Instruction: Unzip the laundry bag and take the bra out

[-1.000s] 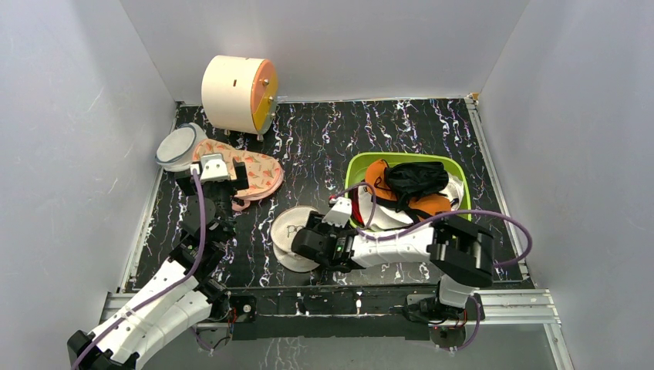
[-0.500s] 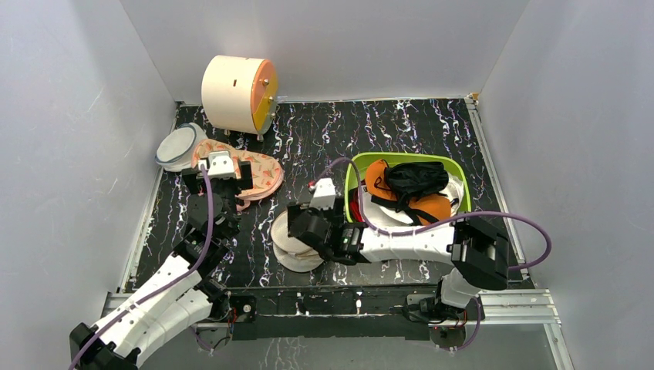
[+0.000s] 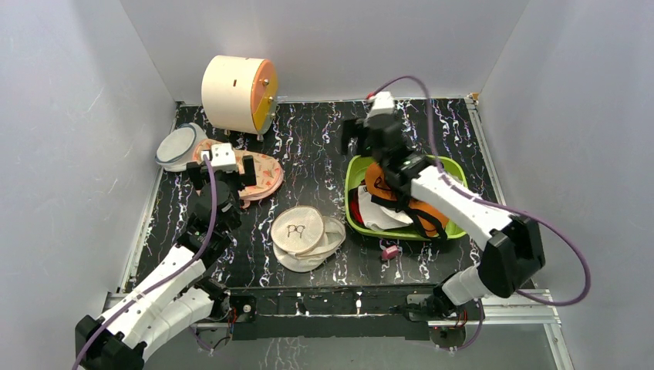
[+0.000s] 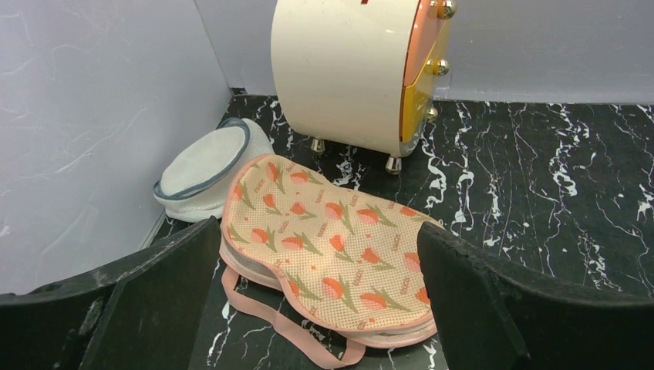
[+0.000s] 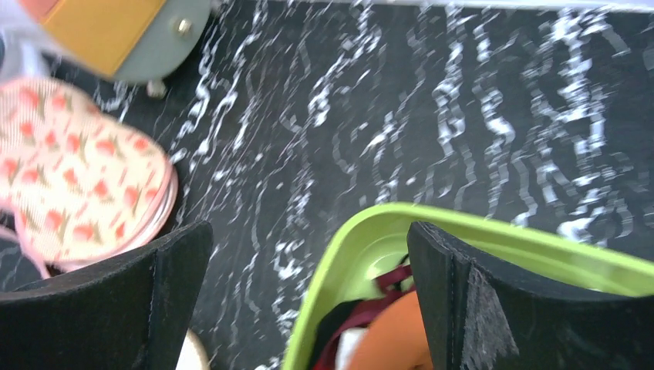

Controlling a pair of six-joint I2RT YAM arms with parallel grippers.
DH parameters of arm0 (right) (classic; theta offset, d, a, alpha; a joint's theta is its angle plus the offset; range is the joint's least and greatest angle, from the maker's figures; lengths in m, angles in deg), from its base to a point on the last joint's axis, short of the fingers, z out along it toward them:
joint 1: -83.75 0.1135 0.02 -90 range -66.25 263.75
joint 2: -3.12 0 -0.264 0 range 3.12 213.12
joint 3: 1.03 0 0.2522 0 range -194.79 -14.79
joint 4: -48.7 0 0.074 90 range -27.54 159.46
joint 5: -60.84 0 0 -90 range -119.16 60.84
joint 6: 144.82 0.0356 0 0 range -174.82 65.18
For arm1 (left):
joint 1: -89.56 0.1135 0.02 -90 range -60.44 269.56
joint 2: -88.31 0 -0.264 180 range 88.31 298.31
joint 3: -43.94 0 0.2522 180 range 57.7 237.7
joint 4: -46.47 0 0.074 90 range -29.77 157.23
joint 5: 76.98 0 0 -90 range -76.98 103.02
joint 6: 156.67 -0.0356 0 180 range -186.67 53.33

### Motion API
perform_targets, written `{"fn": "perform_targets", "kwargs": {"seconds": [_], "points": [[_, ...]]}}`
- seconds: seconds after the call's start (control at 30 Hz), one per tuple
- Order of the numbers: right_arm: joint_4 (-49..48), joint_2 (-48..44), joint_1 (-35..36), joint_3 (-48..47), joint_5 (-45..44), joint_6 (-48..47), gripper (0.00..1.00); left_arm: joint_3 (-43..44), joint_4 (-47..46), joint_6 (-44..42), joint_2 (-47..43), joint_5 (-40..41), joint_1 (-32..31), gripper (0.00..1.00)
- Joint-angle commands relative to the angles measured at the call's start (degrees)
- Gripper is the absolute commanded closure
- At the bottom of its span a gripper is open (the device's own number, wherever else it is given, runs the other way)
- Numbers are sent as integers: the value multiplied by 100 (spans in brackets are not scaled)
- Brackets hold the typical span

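I'm watching the left gripper and the right gripper both hanging with jaws spread wide, gripping nothing. The laundry bag is lying on the table near its front edge, and its zipper is proving too small to make out. The bra is sitting in the green bin, partly hiding under my right arm, and the right wrist view is blurring.

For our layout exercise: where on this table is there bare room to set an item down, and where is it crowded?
Bare: the black marbled tabletop between the cream drum and the lime-green plastic tub. Crowded: the left rear corner, with the grey-rimmed white disc and pink patterned pouch; the white mesh round laundry bag fills the near centre.
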Motion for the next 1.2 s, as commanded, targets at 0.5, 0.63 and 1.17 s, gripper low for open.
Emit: {"fn": "perform_targets", "kwargs": {"seconds": [0.5, 0.63, 1.17], "points": [[23, -3657, -1954, 1224, 416, -901, 2, 1078, 586, 1827, 641, -4204, 2532, 2], [257, -4171, -1954, 1085, 510, -975, 2, 2022, 1211, 1669, 433, -4207, 2533, 2], [1225, -4332, -1955, 9, 251, -792, 2, 3863, 2537, 1710, 186, -4468, 2533, 2]]}}
